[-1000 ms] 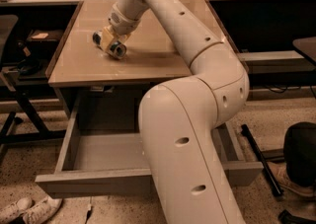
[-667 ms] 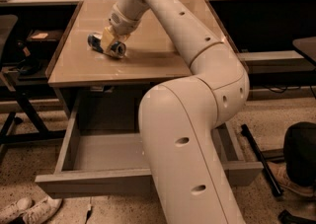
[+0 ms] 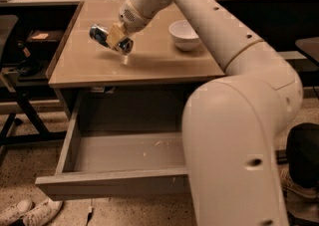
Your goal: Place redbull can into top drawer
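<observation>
Well, the gripper (image 3: pixel 118 41) hangs over the left-middle of the table (image 3: pixel 89 68), its jaws closed on the can (image 3: pixel 98 33). The can lies tilted, nearly on its side, its blue end sticking out to the left of the fingers. It looks lifted clear of the tabletop, with a small shadow below it. The bowl (image 3: pixel 185 35) stands to the right, well apart from the can and near the table's back right part.

The tabletop between the can and the front edge is bare. Under that edge the drawer (image 3: pixel 124 153) is pulled far out, its pale-scuffed floor open to view from the left wall across to where the arm (image 3: pixel 234 135) covers its right side. Shoes (image 3: pixel 30 212) lie on the floor by the drawer's front left corner.
</observation>
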Robot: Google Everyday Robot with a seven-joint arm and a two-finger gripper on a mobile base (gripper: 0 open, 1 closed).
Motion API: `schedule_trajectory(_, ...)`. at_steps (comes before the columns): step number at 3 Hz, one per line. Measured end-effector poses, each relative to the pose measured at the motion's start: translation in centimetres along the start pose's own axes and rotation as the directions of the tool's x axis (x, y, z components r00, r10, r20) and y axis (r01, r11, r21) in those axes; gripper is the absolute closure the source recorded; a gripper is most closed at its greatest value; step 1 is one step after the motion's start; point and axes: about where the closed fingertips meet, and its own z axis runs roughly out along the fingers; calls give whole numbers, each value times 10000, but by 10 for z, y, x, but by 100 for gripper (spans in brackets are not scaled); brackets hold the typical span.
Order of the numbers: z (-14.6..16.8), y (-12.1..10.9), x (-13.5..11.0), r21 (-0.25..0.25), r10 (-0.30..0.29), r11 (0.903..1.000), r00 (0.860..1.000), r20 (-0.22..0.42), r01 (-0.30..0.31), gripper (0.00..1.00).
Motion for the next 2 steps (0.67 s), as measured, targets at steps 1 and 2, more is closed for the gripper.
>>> schedule_trajectory(1,-22,35,61,-306,98,9995,9991,423,-85,100)
schedule_trajectory(2,-22,36,57,-348,6,9994,9985,553,13,100)
